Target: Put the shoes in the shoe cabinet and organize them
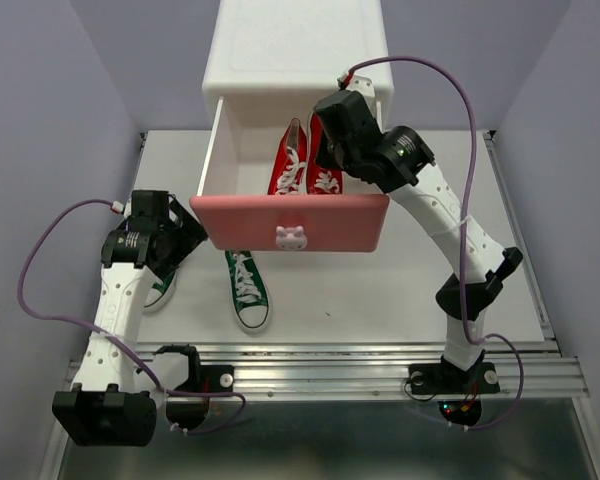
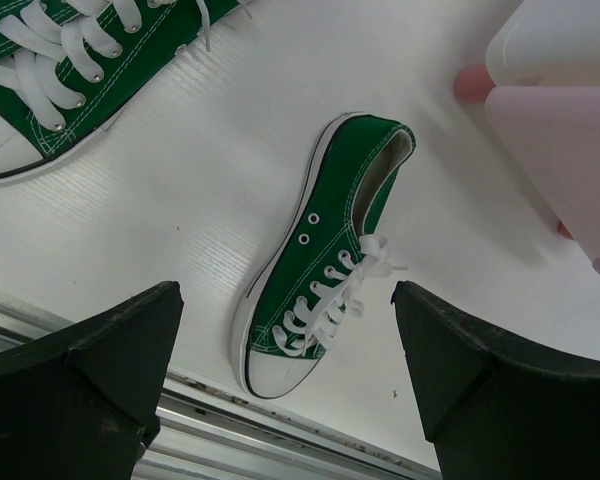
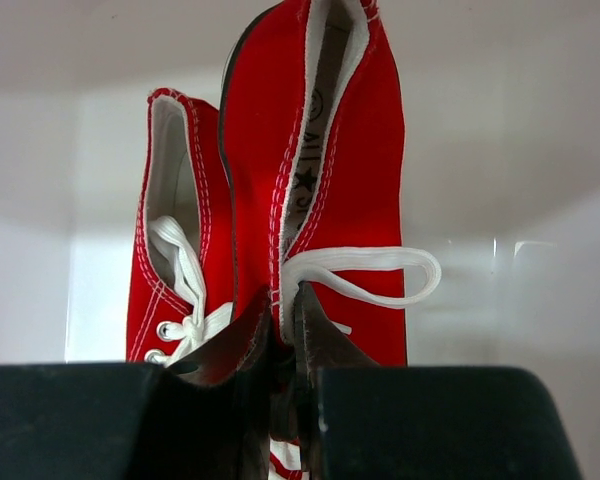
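The shoe cabinet [image 1: 296, 40] stands at the back with its upper pink drawer [image 1: 250, 222] pulled out. Two red shoes lie in it side by side, the left one [image 1: 289, 160] [image 3: 170, 250] and the right one [image 1: 327, 180] [image 3: 355, 180]. My right gripper [image 1: 323, 155] [image 3: 287, 300] reaches into the drawer, shut on the canvas side wall of the right red shoe. One green shoe [image 1: 248, 292] [image 2: 325, 250] lies on the table in front of the drawer. The other green shoe [image 1: 160, 292] [image 2: 50, 80] is partly under my left arm. My left gripper [image 1: 185, 235] [image 2: 285, 295] hovers open above the table, holding nothing.
The white table ends in a metal rail [image 1: 310, 362] at the near edge. The open drawer front with its bunny knob [image 1: 291, 237] overhangs the table between the arms, and its pale pink corner [image 2: 570, 150] sits close to the right of my left gripper.
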Controlling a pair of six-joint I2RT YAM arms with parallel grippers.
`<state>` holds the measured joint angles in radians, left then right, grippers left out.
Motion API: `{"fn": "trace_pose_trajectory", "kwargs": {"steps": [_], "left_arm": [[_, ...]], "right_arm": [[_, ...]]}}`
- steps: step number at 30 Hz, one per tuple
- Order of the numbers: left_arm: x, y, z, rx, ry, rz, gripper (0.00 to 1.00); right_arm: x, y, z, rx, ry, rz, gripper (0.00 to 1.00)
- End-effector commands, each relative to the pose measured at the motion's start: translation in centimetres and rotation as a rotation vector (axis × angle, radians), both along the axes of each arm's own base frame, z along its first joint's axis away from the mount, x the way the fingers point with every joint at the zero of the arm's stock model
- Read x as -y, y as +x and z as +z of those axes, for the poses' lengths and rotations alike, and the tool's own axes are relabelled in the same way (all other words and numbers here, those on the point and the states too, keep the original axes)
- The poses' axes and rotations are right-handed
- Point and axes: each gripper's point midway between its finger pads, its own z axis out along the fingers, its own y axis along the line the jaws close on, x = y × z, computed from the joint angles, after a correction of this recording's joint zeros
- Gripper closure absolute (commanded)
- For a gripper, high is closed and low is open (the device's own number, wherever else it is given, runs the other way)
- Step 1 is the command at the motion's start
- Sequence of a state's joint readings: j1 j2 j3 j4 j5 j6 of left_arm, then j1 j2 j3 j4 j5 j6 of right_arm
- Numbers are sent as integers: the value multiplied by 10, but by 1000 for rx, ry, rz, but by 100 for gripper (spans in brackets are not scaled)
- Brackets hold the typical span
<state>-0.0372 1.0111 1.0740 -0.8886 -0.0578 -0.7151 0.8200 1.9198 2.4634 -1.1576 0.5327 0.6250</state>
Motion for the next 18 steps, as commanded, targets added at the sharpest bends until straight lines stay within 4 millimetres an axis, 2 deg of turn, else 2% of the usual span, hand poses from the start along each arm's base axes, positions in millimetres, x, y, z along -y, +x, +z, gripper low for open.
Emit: {"fn": "trace_pose_trajectory", "kwargs": {"steps": [1, 3, 4, 8, 9, 10, 11, 13, 14, 15, 17, 18], "left_arm": [[-5, -1, 10, 30, 17, 14, 1], [-5, -1, 9, 28, 17, 14, 1], [-5, -2, 10, 30, 17, 16, 1], [-6, -2, 10, 32, 15, 24, 1], [-5, -2, 10, 34, 11, 27, 1], [-5, -2, 10, 33, 11, 30, 1], [-5, -1, 12, 37, 7, 27, 1], [-5, 2, 14, 44, 3, 34, 1], [-4, 3, 17, 52, -1, 32, 1], [-3, 5, 18, 55, -4, 31, 1], [0, 11, 31, 89, -21, 21, 1], [1, 13, 35, 95, -23, 18, 1]], "right_arm": [[38, -37, -58, -197, -260, 4, 99], [42, -41, -65, -218, -263, -8, 99], [47, -44, -75, -241, -290, -17, 99], [53, -51, -82, -263, -298, -26, 99], [50, -50, -81, -263, -297, -16, 93], [48, -47, -79, -254, -295, -10, 92], [45, -42, -65, -216, -277, -6, 90], [37, -31, -58, -186, -271, -8, 82], [34, -28, -50, -164, -257, -4, 79], [28, -22, -34, -121, -212, -7, 76], [22, -18, -23, -95, -168, -8, 75], [25, -15, -19, -89, -150, -24, 69]]}}
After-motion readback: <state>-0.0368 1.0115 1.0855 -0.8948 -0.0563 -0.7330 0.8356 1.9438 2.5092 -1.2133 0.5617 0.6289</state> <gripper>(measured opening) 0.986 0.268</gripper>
